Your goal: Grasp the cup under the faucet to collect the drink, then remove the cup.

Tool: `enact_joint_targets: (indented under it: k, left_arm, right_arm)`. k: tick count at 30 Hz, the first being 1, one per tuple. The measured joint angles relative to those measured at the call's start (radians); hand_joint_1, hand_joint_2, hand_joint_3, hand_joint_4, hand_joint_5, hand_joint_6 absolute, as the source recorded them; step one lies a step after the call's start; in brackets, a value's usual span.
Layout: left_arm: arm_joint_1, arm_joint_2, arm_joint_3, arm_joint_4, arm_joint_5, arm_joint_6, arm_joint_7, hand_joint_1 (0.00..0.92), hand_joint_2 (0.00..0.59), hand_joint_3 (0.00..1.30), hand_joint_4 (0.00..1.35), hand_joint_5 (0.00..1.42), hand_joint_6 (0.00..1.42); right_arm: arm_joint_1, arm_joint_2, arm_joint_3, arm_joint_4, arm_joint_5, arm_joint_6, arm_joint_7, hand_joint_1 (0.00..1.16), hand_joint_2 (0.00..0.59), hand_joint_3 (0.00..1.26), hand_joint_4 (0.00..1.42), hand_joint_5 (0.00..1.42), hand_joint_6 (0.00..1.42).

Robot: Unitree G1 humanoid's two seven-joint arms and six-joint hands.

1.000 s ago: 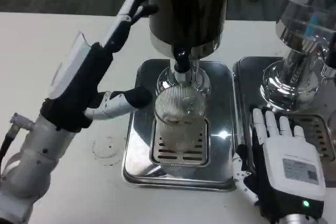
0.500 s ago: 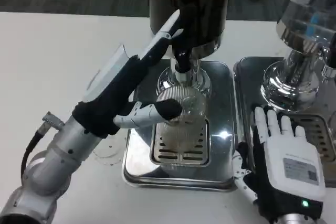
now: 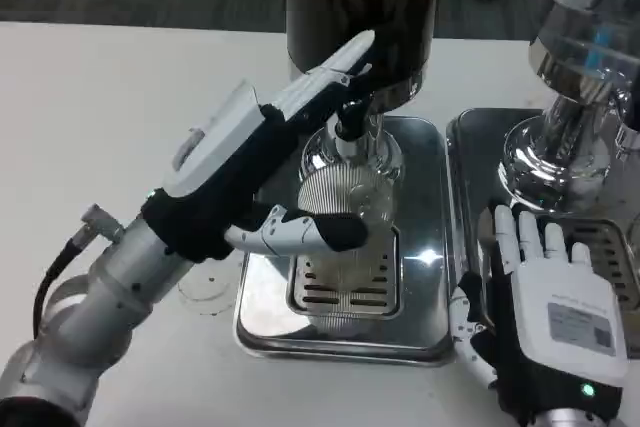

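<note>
Reaching step, to work the faucet by my read. My left hand (image 3: 240, 162) is up above the cup (image 3: 345, 222): thumb across my view of its ribbed wall, long fingers stretched past its far side toward the faucet (image 3: 348, 127). They don't touch the glass, so no firm grip. Cup stands upright on the grate of the drip tray (image 3: 420, 287), right under the faucet. My right hand (image 3: 545, 312) lies flat and open on the table, beside the tray. Next I need to open the faucet and fill the cup.
</note>
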Motion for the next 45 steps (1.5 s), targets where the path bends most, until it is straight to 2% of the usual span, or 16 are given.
enact_joint_targets:
  k: [8, 15, 30, 33, 39, 42, 44, 45]
  left_arm:
    - [0.0, 0.024, 0.033, -0.044, 0.172, -0.019, 0.094, 0.0, 0.116, 0.1, 0.0, 0.22, 0.15]
    - [0.0, 0.044, 0.027, -0.086, 0.332, -0.023, 0.22, 0.0, 0.117, 0.12, 0.0, 0.23, 0.15]
    - [0.0, 0.084, -0.021, -0.117, 0.447, -0.023, 0.365, 0.0, 0.121, 0.17, 0.04, 0.26, 0.18]
    - [0.0, 0.088, -0.034, -0.118, 0.447, -0.021, 0.382, 0.0, 0.121, 0.17, 0.04, 0.26, 0.18]
    - [0.0, 0.094, -0.05, -0.121, 0.447, -0.018, 0.402, 0.0, 0.121, 0.18, 0.04, 0.26, 0.18]
    - [0.0, 0.096, -0.052, -0.126, 0.447, -0.013, 0.406, 0.0, 0.121, 0.18, 0.04, 0.26, 0.18]
    - [0.0, 0.098, -0.053, -0.127, 0.447, -0.011, 0.408, 0.0, 0.121, 0.18, 0.05, 0.26, 0.18]
    - [0.0, 0.099, -0.054, -0.127, 0.447, -0.011, 0.408, 0.0, 0.121, 0.18, 0.05, 0.26, 0.18]
  right_arm:
    - [0.0, -0.007, -0.018, 0.0, 0.019, 0.0, 0.0, 0.14, 0.586, 0.0, 0.0, 0.0, 0.0]
    - [0.001, -0.004, -0.026, 0.0, 0.033, 0.0, 0.0, 0.14, 0.586, 0.0, 0.0, 0.0, 0.0]
    - [0.007, 0.0, -0.017, -0.003, 0.036, 0.007, 0.0, 0.14, 0.586, 0.0, 0.0, 0.0, 0.0]
    - [0.017, 0.011, -0.032, -0.038, 0.122, -0.019, 0.0, 0.17, 0.57, 0.0, 0.0, 0.0, 0.0]
    - [0.027, 0.032, -0.083, -0.098, 0.307, -0.101, 0.004, 0.35, 0.504, 0.0, 0.0, 0.0, 0.03]
    - [0.028, 0.037, -0.124, -0.101, 0.447, -0.162, 0.021, 0.44, 0.455, 0.0, 0.0, 0.0, 0.03]
    - [0.031, 0.052, -0.169, -0.093, 0.589, -0.233, 0.031, 0.49, 0.427, 0.0, 0.0, 0.0, 0.03]
    - [0.031, 0.054, -0.178, -0.09, 0.618, -0.25, 0.032, 0.51, 0.411, 0.0, 0.0, 0.0, 0.03]
